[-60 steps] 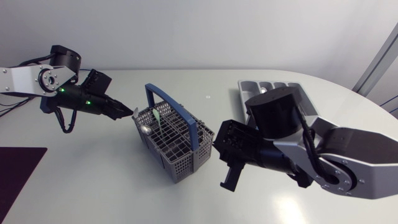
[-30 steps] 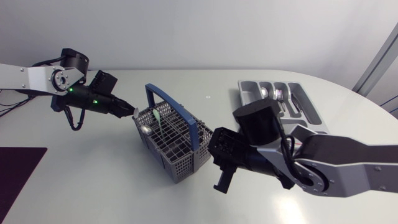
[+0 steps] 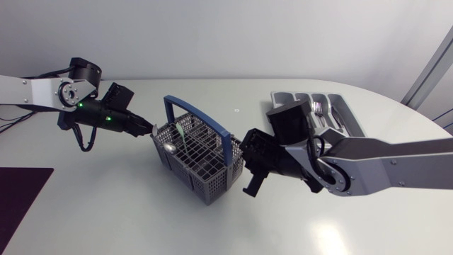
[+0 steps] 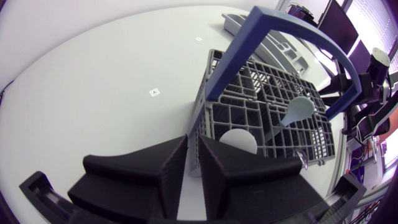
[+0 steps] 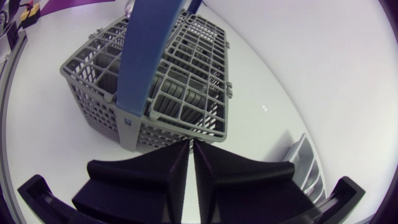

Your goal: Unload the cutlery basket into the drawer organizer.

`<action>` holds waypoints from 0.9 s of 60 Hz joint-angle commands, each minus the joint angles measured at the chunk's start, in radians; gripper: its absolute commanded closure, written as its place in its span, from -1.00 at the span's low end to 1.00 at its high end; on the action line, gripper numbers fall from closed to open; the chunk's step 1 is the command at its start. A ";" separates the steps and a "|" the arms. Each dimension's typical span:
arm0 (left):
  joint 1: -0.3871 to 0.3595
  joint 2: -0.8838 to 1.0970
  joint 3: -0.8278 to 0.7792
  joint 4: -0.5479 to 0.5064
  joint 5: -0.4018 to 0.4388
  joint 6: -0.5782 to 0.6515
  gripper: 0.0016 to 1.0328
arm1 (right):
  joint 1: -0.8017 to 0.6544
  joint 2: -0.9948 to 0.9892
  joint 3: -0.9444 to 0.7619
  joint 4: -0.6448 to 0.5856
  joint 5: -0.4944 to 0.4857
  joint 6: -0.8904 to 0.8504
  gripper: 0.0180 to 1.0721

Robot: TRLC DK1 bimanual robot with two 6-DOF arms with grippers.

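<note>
Both your arms are stretched in toward the middle, left gripper (image 3: 147, 129) and right gripper (image 3: 250, 188) pinched closed.

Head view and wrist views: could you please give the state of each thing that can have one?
cutlery basket: upright, handle raised, holding spoons.
drawer organizer: some cutlery in it, partly hidden by the right arm.
left gripper: shut on the basket's rim at a corner.
right gripper: shut, empty, beside the basket.

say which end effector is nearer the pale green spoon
Left. The left end effector is at the basket corner beside the pale green spoon; the right end effector is beyond the basket's opposite side.
</note>
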 commanded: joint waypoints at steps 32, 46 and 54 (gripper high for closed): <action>-0.042 -0.234 -0.190 -0.045 0.041 0.026 0.67 | -0.132 0.279 0.301 0.080 -0.057 -0.036 0.75; -0.016 -0.288 -0.196 -0.048 0.041 0.026 0.62 | -0.164 0.218 0.246 0.125 -0.020 -0.053 0.69; 0.014 -0.352 -0.206 -0.048 0.041 0.035 0.37 | -0.161 0.064 0.134 0.140 0.019 -0.064 0.48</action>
